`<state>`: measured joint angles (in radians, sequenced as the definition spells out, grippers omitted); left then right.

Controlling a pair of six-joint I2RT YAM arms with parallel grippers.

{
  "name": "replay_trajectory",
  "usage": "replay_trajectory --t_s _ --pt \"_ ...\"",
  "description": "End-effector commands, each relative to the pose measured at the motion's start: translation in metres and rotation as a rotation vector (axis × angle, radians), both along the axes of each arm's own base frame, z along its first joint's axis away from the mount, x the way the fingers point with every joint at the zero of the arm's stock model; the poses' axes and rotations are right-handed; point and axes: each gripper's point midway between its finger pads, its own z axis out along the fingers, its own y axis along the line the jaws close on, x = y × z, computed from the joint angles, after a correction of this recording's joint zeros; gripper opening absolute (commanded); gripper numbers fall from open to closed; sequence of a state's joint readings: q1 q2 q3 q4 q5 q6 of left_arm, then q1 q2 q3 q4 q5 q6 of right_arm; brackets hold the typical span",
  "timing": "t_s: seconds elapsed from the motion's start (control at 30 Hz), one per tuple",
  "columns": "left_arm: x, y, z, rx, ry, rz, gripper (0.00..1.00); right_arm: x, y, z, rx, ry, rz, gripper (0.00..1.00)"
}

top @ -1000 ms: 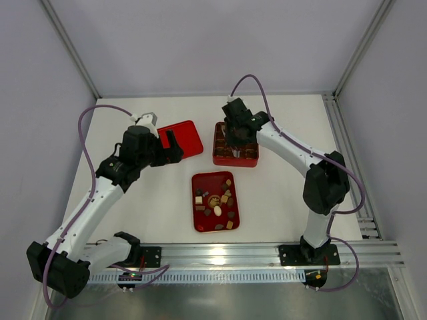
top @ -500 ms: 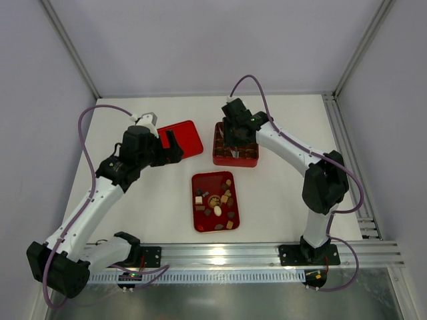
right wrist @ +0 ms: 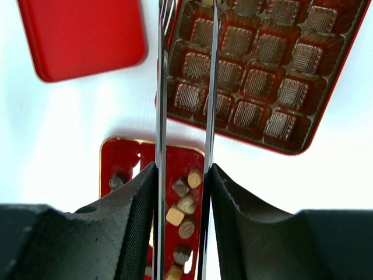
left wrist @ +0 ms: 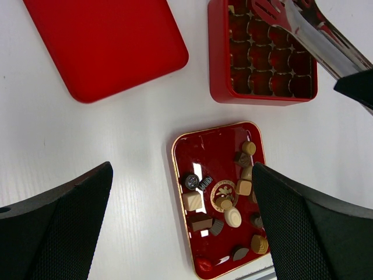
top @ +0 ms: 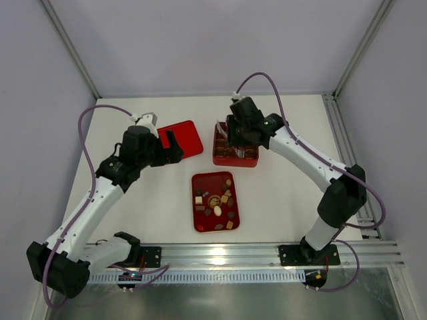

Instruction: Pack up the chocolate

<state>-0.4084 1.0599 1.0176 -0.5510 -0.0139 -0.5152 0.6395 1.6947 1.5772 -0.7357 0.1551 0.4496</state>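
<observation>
The chocolate point(top: 217, 200), several small brown, tan and cream pieces, lies on a small gold-rimmed red tray point(top: 200, 223), also in the left wrist view point(left wrist: 224, 201) and the right wrist view point(right wrist: 183, 204). A square red box point(top: 235, 160) with brown grid compartments point(right wrist: 256, 81) stands behind it. My right gripper point(top: 235, 137) point(right wrist: 182, 169) is shut on metal tongs point(right wrist: 160, 87) point(left wrist: 315, 35), whose spread tips hang over the box's far-left corner. A tan piece point(left wrist: 231, 9) shows in that corner compartment. My left gripper point(top: 170, 148) point(left wrist: 182, 169) is open and empty, high above the table.
A flat red rectangular tray point(top: 181, 139) point(left wrist: 105, 46) lies left of the box, under my left wrist. Metal frame rails point(top: 267, 253) run along the near edge, and enclosure walls stand behind and at both sides.
My right arm has swung its elbow out to the right and drawn the gripper back, with the tongs now reaching over the box's far-left corner. The left arm has not moved.
</observation>
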Motion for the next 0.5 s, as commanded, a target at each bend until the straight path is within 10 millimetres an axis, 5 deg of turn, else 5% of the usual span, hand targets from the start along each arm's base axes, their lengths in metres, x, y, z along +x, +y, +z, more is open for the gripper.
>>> replay_trajectory --t_s 0.0,0.47 --pt "0.001 -0.003 0.007 -0.011 -0.03 -0.015 1.0 -0.034 0.005 0.017 0.018 -0.016 0.081 0.42" --pt "0.001 -0.008 0.002 -0.022 -0.007 -0.038 1.0 -0.157 0.023 -0.009 -0.027 0.106 0.318 0.42"
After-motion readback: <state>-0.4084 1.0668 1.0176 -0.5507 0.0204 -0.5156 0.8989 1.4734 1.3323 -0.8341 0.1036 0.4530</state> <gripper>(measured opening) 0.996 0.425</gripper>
